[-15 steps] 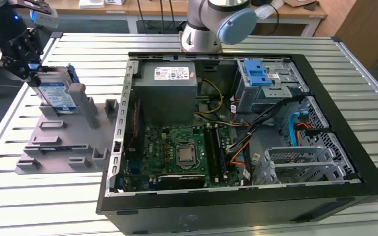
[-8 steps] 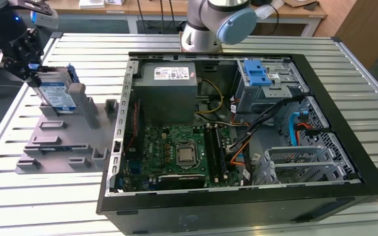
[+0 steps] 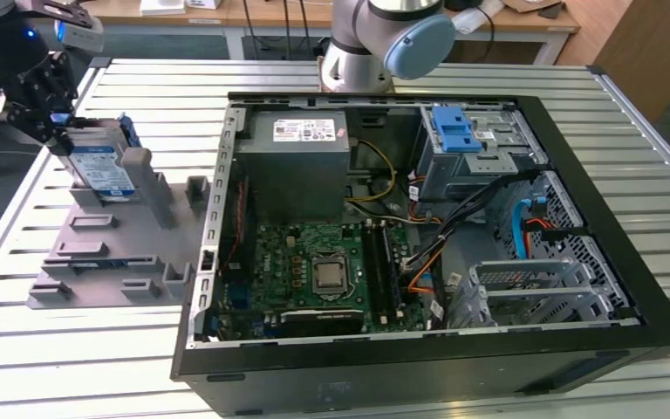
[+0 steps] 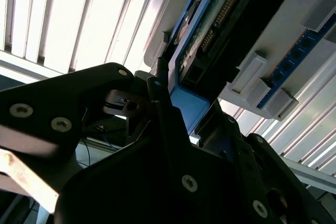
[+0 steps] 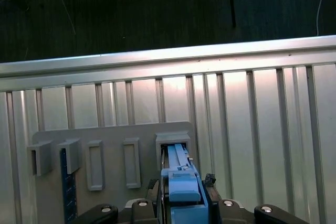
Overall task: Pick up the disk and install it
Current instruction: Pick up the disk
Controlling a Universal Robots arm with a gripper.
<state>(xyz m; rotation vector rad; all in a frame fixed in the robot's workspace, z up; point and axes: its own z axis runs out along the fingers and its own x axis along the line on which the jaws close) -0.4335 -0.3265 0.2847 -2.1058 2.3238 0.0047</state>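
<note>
Contact between gripper (image 3: 58, 129) and the disk (image 3: 99, 166) is the relation that counts: at the upper left of the exterior view the gripper sits directly above the disk and looks clamped on its top edge. In the first wrist view its fingers (image 5: 212, 196) press either side of the blue rail (image 5: 184, 195). The disk stands on edge in a grey holder (image 3: 97, 262), its long axis seemingly running up toward the gripper. The open computer case (image 3: 649, 336) and its drive bay (image 3: 481, 153) lie well apart, toward the exterior view's right. The disk's lower edge is hidden in the holder, so I cannot tell whether it is seated or lifted. In the second wrist view the gripper's dark body covers part of the circuit-board face (image 4: 220, 14).
</note>
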